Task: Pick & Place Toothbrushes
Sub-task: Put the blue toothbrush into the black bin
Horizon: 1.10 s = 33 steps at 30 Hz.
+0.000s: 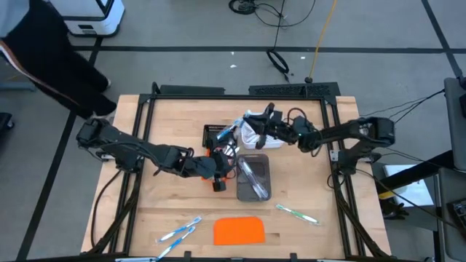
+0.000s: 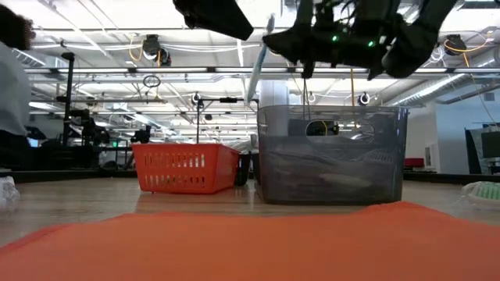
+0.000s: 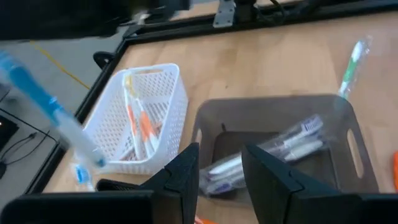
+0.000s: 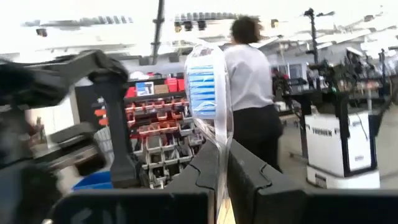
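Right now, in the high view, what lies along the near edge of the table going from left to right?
Blue toothbrushes → flat orange slab → green toothbrush. Farther back, the grey bin stands mid-table, above the right part of the slab.
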Motion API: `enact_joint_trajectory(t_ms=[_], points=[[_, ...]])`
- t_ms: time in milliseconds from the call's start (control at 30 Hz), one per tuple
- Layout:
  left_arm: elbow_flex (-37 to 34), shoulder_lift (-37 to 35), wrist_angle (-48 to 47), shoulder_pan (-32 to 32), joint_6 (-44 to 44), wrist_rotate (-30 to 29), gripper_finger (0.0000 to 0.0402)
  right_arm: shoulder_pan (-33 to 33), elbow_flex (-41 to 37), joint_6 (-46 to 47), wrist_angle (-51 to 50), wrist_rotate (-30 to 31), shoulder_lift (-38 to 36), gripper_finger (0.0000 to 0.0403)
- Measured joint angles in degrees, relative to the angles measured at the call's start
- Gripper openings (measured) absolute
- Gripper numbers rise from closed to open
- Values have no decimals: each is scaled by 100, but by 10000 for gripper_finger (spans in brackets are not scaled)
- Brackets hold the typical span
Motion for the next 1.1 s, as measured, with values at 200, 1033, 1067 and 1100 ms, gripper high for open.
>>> enact_joint_trajectory(t_ms=[200,1033,1067,1100], points=[[0,2,-33,-13,-16,2,122,-201,557,411,148,-172,895,5],[0,2,-330,-166,116,11,122,-483,2336,1053,248,-317,3093,5],[0,2,-328,-166,118,11,122,-477,2363,1060,261,-314,3154,5],[0,2,-330,-166,118,11,122,-476,2373,1101,284,-314,3213,5]])
